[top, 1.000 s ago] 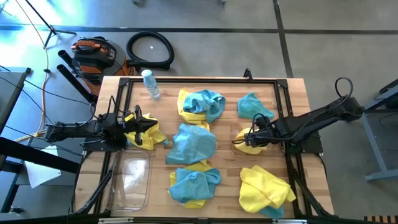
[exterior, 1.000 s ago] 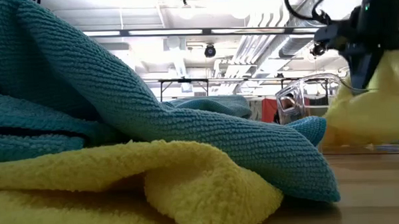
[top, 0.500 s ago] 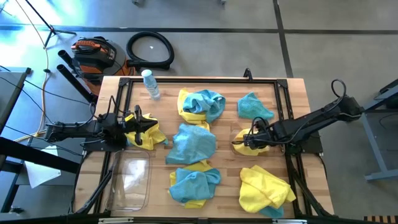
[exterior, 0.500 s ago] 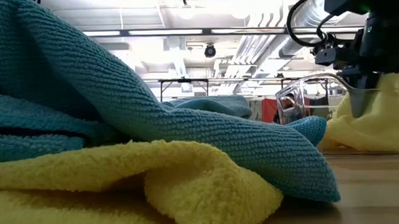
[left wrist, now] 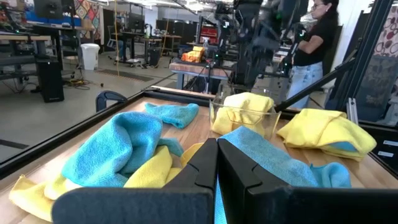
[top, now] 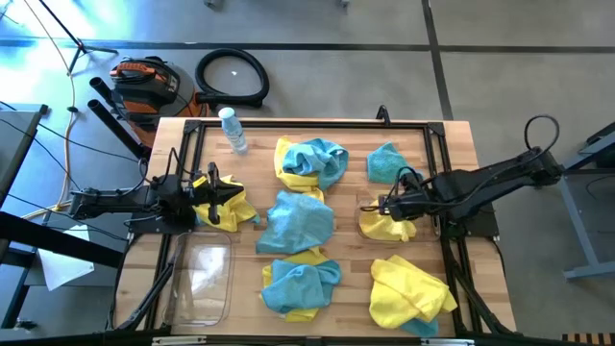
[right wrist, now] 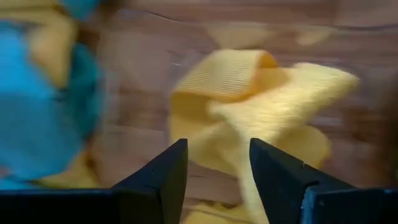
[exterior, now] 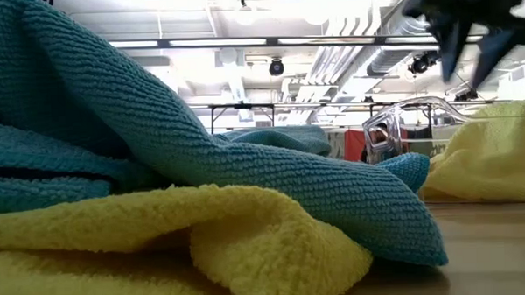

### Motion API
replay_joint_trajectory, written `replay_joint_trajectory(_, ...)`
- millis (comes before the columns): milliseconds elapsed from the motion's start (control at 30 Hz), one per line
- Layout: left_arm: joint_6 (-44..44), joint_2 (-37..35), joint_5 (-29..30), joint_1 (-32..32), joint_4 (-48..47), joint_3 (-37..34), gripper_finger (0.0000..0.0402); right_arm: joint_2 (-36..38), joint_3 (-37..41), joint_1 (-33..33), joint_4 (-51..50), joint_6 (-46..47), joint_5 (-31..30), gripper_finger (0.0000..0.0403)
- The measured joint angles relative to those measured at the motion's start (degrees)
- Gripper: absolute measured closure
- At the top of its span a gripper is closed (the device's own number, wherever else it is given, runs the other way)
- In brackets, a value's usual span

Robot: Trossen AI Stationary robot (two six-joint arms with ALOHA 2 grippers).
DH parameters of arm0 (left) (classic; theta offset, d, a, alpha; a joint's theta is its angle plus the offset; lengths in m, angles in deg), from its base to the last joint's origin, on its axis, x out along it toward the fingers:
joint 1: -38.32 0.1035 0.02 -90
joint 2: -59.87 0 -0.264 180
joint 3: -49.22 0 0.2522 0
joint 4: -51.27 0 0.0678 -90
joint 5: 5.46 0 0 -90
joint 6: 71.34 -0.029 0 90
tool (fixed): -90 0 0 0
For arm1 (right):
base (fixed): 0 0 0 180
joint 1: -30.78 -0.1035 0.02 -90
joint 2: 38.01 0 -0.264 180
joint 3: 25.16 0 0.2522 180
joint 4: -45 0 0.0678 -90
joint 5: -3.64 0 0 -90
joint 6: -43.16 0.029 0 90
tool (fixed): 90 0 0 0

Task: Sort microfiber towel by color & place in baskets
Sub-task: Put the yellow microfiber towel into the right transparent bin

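Sorting had barely begun: one yellow towel lay in the three-o'clock basket, right gripper spread above; left gripper pressed together, piles remaining.

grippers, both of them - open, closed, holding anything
Left gripper: closed, nothing visibly held, beside a yellow fuzzy cloth.
Right gripper: open, empty, above the yellow fuzzy cloth in the clear plastic tub.

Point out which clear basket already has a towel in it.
The basket on the right, under the right gripper, holds a yellow towel. The other basket, front-left, is empty.
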Motion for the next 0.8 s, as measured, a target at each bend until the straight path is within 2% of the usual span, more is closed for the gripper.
replay_joint_trajectory(200,0.0,0.0,0.0,0.0,0.0,0.0,0.0401,-2.9,0.7,0.3,6.5,-1.8,0.0,0.0282)
replay_joint_trajectory(367,0.0,0.0,0.0,0.0,0.0,0.0,0.0402,-8.8,5.6,0.3,7.9,2.1,4.6,0.0313)
replay_joint_trajectory(500,0.0,0.0,0.0,0.0,0.0,0.0,0.0402,-12.3,9.5,0.3,11.8,2.7,6.5,0.0327)
replay_joint_trajectory(800,0.0,0.0,0.0,0.0,0.0,0.0,0.0402,-16.8,17.3,0.3,23.3,3.8,6.7,0.0347)
